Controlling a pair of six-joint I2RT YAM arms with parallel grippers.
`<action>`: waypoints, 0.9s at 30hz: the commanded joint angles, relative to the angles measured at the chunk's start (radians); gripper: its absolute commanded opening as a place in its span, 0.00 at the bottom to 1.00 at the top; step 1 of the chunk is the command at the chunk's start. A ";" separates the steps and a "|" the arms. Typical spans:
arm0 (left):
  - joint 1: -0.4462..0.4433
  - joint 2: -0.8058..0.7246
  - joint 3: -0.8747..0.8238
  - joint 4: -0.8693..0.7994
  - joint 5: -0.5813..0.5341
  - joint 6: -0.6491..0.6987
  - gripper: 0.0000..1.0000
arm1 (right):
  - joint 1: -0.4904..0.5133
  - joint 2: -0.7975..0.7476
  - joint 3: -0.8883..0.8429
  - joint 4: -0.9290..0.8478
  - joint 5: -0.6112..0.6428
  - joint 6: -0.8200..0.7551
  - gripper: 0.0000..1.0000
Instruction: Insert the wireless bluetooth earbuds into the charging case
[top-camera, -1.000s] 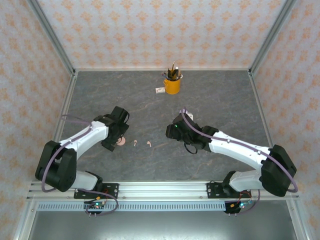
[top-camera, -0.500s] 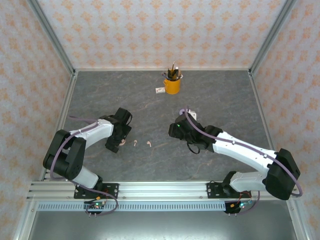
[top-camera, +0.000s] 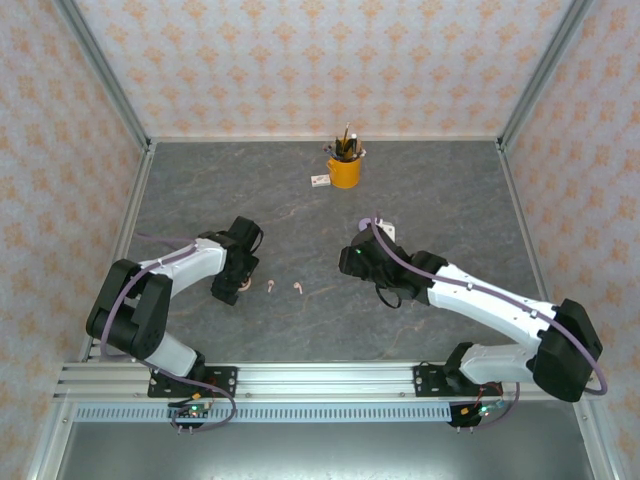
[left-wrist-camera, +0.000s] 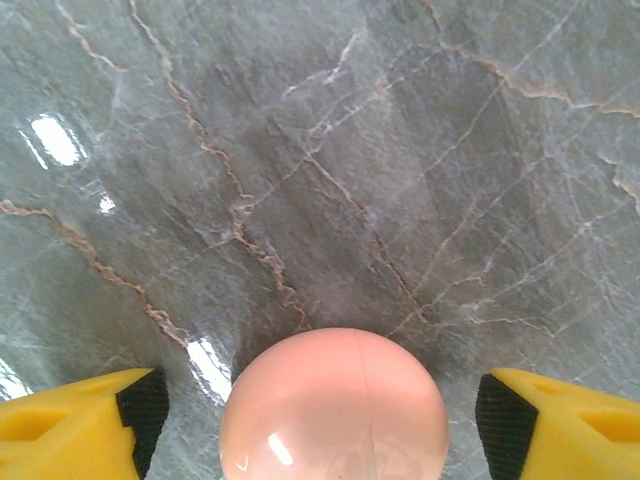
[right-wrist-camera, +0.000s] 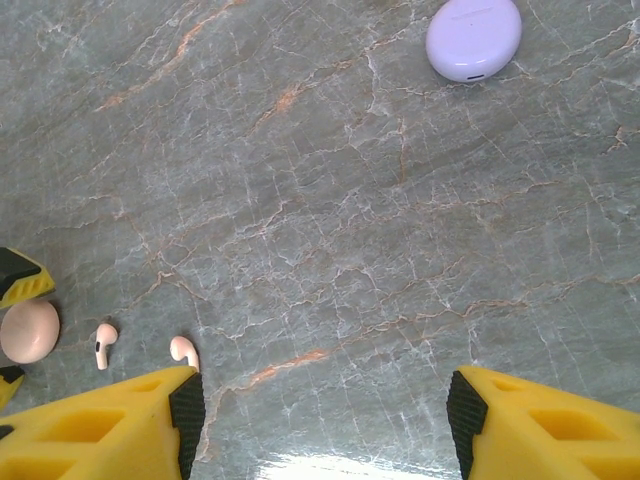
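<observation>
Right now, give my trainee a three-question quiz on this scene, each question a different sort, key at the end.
1. True or false: the pink case sits between the left fingers, with a gap on each side.
2. How many pink earbuds lie loose on the table? A one, B two, C four.
3. Fill in: the other case, away from the earbuds, is ____ in colour.
Key: 1 true; 2 B; 3 lilac.
</observation>
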 joint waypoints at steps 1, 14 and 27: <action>0.010 0.053 -0.023 0.099 -0.003 -0.038 0.80 | 0.007 -0.030 0.012 -0.030 0.041 -0.010 0.67; 0.010 0.077 -0.025 0.122 -0.002 -0.031 0.67 | 0.007 -0.060 0.006 -0.037 0.049 -0.014 0.67; 0.010 0.054 -0.026 0.122 -0.020 -0.014 0.54 | 0.007 -0.069 0.006 -0.036 0.052 -0.017 0.67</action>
